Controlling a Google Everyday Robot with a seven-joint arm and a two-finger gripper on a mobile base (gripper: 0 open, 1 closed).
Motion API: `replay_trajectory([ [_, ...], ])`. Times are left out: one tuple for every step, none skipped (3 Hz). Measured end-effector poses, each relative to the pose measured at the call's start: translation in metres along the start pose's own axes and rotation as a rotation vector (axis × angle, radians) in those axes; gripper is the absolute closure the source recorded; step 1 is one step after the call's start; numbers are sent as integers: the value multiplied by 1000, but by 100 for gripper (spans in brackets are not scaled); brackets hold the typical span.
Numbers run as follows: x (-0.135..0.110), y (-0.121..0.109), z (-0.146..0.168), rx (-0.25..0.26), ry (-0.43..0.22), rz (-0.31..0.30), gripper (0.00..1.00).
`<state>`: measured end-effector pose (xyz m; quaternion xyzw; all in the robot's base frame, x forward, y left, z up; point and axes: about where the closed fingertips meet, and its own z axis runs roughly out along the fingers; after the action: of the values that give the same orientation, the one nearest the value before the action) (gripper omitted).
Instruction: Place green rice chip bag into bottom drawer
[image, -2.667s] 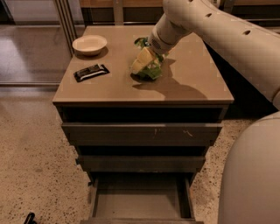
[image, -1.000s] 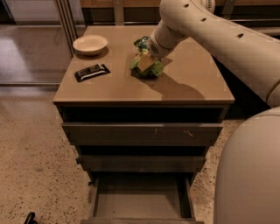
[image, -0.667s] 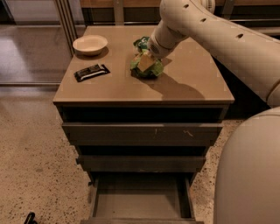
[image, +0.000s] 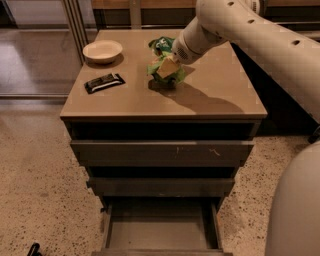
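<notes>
My claw (image: 169, 65) is shut on the green rice chip bag (image: 160, 48), just toward 12 o'clock from the middle of the worktop (image: 210, 95). The arm comes in from 2 o'clock. The claw tip is buried in the crumpled foil, shut with the bag pinched in it. The bag stands bunched up against the tip with a dark shadow under it at 6 o'clock; can't say if it is clear of the surface.

Black wrapped bar (image: 104, 82) lies at 8 o'clock from the bag, apart from it. Pale bowl (image: 102, 50) sits at 10 o'clock, near the back left corner.

Bottom drawer (image: 160, 235) is pulled out, far down at 6 o'clock, nothing visible in it. Middle drawer (image: 160, 186) and top drawer (image: 160, 152) stand above it, the fronts stepped one below the other.

Risks, as I judge them:
- Glossy foil plus a bite only on a fold: the bag could slide out on the lift or mid-carry and land on the floor.
- The opening is partly overhung by the two fronts above. Too steep a descent could knock my wrist or the bag on them.
- Release too high or too near 6 o'clock and the bag could hang on the drawer's front rim.
- A hard squeeze could crush the chips.
</notes>
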<state>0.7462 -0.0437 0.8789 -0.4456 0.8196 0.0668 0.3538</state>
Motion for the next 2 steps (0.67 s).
replay_trajectory([
  [1,13,-40,-47,-172,-32,100],
  [20,27,-81,-45,-294,-18,100],
])
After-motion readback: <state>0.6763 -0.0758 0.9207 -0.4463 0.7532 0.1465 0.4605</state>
